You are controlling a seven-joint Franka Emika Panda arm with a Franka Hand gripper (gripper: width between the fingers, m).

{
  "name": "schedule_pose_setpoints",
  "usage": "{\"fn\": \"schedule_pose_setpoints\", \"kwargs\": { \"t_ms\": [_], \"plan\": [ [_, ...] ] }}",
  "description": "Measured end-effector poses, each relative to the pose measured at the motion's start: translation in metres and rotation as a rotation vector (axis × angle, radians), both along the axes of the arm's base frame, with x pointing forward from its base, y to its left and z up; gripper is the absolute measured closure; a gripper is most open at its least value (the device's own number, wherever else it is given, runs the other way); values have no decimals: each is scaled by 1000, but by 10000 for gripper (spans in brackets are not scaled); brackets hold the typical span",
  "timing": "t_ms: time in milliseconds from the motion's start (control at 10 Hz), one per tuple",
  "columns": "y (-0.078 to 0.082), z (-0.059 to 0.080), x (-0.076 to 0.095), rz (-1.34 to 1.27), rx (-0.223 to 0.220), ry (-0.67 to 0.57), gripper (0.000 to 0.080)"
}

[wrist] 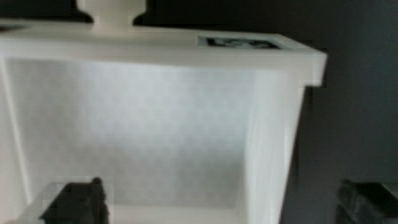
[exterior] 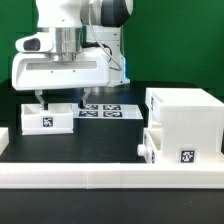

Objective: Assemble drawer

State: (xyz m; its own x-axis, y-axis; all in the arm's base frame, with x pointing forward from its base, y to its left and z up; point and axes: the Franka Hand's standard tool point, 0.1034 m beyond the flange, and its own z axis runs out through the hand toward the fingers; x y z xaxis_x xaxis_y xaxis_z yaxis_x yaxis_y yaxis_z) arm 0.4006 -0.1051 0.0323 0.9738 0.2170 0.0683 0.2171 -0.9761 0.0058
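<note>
- Marker board (exterior: 100,109): my reference landmark, lying flat on the black table (exterior: 110,135).
- Gripper (exterior: 60,99): hangs directly over the loose tray, to the exterior view's left of the marker board. I read the jaws as released, spread wide and clamping nothing.
- Loose tray (exterior: 47,118): sits on the table just beside the marker board, on the exterior view's left. Its square tag (exterior: 47,122) faces the camera.
- Wrist view: I look into this tray's bare white hollow. One dark fingertip (wrist: 80,200) shows against the hollow and the other lies outside a side wall. I cannot tell whether either touches the plastic.
- Casing (exterior: 185,112): a tall white box, apart from the marker board on the exterior view's right.
- Second tray (exterior: 165,148): low against the casing's left face in the exterior view and touching it. I cannot tell how far in it sits.
- Border rail (exterior: 100,180): long and low, running across the table on the marker board's near side.
</note>
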Motion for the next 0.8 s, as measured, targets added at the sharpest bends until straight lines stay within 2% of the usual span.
{"fn": "schedule_pose_setpoints", "kwargs": {
  "t_ms": [500, 800],
  "plan": [
    [7, -26, -18, 11, 3, 13, 151],
    [9, -28, -18, 16, 1, 7, 151]
  ]
}}
